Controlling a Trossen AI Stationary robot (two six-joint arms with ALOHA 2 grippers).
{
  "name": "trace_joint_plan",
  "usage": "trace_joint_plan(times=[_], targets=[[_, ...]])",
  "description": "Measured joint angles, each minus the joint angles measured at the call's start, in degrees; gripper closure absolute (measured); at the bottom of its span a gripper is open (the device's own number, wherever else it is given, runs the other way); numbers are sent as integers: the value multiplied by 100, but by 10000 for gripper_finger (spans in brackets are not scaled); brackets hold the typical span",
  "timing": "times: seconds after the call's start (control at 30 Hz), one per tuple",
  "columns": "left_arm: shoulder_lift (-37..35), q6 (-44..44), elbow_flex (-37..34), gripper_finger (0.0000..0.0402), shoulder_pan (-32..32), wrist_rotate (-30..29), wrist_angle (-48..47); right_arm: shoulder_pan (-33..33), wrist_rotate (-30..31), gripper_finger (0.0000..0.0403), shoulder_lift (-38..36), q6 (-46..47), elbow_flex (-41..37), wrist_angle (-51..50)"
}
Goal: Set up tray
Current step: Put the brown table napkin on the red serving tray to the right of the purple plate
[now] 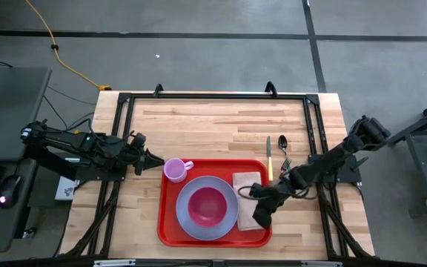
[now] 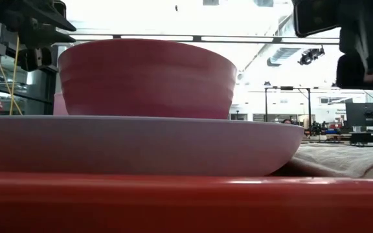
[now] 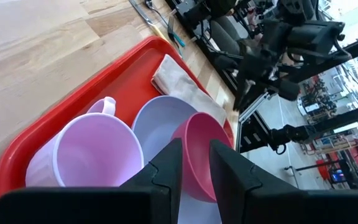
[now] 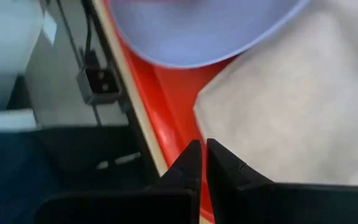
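While the left pincer (image 1: 148, 158) waits slightly parted, the right pincer (image 1: 260, 220) hovers closed over the tray (image 1: 170, 226).

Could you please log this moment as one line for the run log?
tray: plate, bowl, cup, napkin on it | right tool: shut, over napkin | left tool: beside cup, empty | cutlery: on table
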Motion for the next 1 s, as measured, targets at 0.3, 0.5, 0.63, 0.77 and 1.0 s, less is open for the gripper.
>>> trace_joint_plan(times=[0.3, 0.5, 0.63, 0.77, 1.0], targets=[[0, 14, 0, 291, 0, 314, 0, -117, 29, 402, 551, -813, 261, -166], [0, 17, 0, 291, 1, 341, -2, -118, -169, 402, 913, -1102, 261, -119], [0, 15, 0, 291, 0, 341, -2, -118, -145, 402, 1013, -1325, 261, -102], [0, 16, 0, 291, 1, 341, -2, -118, -98, 402, 1176, -1451, 261, -200], [0, 0, 0, 291, 0, 341, -2, -59, -110, 402, 1531, -1276, 272, -96]])
